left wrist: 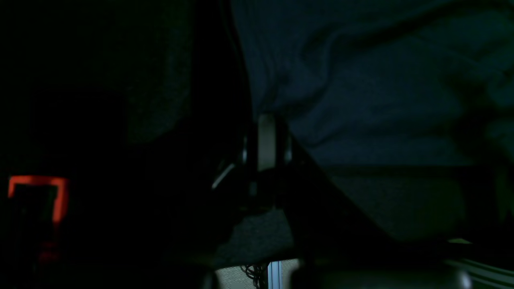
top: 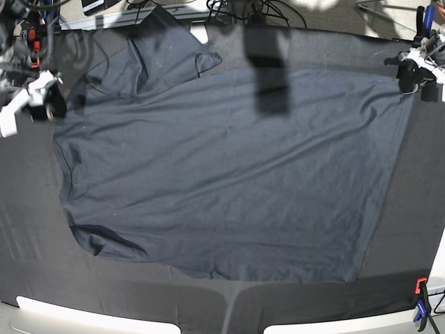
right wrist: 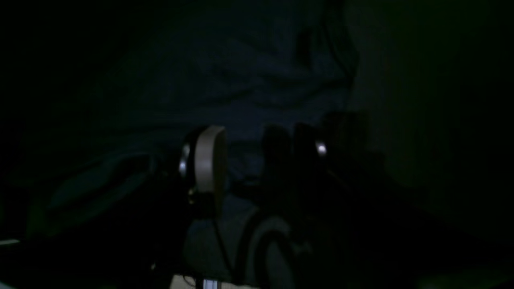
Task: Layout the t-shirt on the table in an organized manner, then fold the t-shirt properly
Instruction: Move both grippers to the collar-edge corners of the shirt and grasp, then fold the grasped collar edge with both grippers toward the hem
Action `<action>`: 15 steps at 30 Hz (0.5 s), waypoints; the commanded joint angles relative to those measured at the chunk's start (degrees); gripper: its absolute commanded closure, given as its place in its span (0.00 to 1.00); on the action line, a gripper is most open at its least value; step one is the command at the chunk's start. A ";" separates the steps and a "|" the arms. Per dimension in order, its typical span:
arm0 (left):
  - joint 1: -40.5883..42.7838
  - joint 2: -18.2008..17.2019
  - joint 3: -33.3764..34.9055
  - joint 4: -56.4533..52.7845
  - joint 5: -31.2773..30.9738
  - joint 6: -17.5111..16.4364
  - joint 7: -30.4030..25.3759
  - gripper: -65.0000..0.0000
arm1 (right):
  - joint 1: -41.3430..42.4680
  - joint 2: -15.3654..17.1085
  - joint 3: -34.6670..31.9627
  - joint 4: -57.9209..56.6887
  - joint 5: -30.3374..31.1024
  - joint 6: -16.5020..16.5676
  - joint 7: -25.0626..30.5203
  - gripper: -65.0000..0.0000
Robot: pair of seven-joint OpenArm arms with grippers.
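While the left wrist view is dim, the left gripper (left wrist: 267,140) shows its pale pads pressed together, clenched on the edge of the t-shirt (left wrist: 361,80), which spreads beyond it. From the right wrist, the right gripper (right wrist: 261,152) stands parted, fabric between and beyond its fingers (right wrist: 209,160); a grasp cannot be told. Seen from the base, the shirt lies spread over the table (top: 42,264) between both grippers.

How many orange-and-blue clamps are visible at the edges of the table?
2. One clamp stands at the table's near right corner in the base view; another is at the far right corner. Others may be hidden beyond the frame.
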 commanded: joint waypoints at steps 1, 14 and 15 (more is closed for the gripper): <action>0.04 -1.01 -0.57 0.85 -1.18 -0.46 -1.33 1.00 | -0.79 0.31 0.39 0.74 0.44 -0.46 1.11 0.59; -0.13 -1.01 -0.57 0.85 -2.03 -0.46 -1.40 1.00 | -2.49 -0.28 0.26 -8.22 0.28 -2.27 1.11 0.44; -0.13 -1.01 -0.57 0.85 -2.03 -0.46 -1.40 1.00 | -2.49 -0.28 0.22 -9.29 0.24 -2.45 1.11 0.44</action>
